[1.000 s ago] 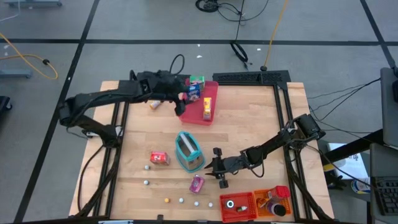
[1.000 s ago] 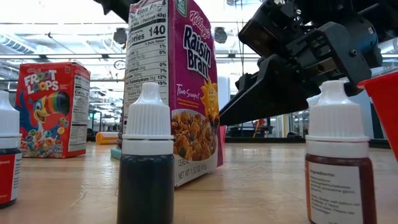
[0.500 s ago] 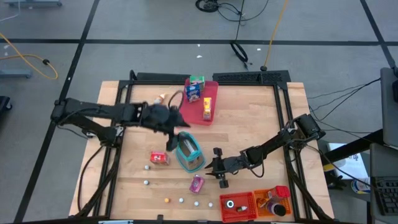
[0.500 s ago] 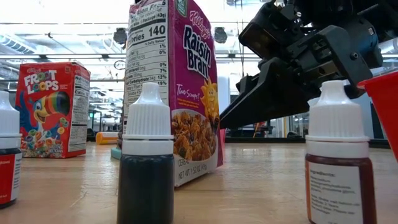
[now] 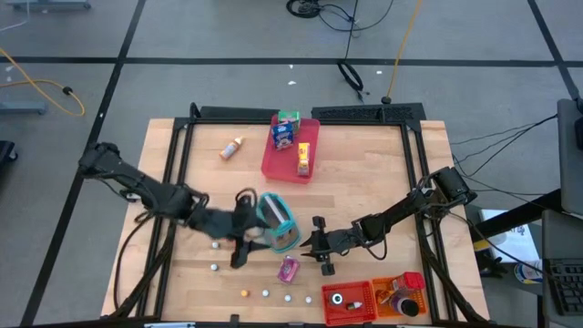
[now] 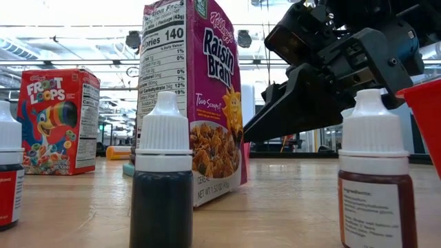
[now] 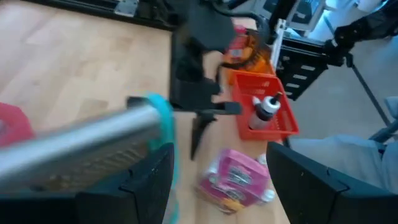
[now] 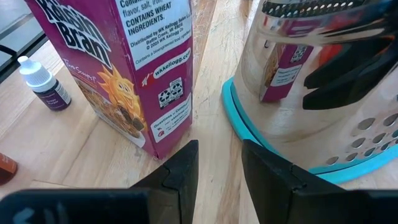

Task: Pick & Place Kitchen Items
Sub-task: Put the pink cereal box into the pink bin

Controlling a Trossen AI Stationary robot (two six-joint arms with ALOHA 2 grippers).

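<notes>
My left gripper (image 5: 250, 239) is open, high over the table's middle, beside the teal-rimmed metal toaster (image 5: 276, 221) and above the spot where the red Froot Loops box (image 6: 58, 120) stands. My right gripper (image 5: 319, 246) is open on the toaster's other side, its fingers (image 8: 177, 168) level just above the wood. The pink Raisin Bran box (image 5: 289, 269) stands upright between them on the near side. Small white-capped bottles (image 5: 265, 293) stand along the near edge. An orange-capped bottle (image 5: 232, 148) lies on its side at the far left.
A pink tray (image 5: 273, 167) at the far middle holds a green-and-blue packet (image 5: 286, 128) and a yellow one (image 5: 303, 157). A red bin (image 5: 351, 302) and an orange bin (image 5: 401, 296) sit at the near right corner. Bare wood lies at the right and far left.
My left arm has swung from the pink tray at the far edge toward the near edge, ending beside the toaster and covering the red box in the high view.
</notes>
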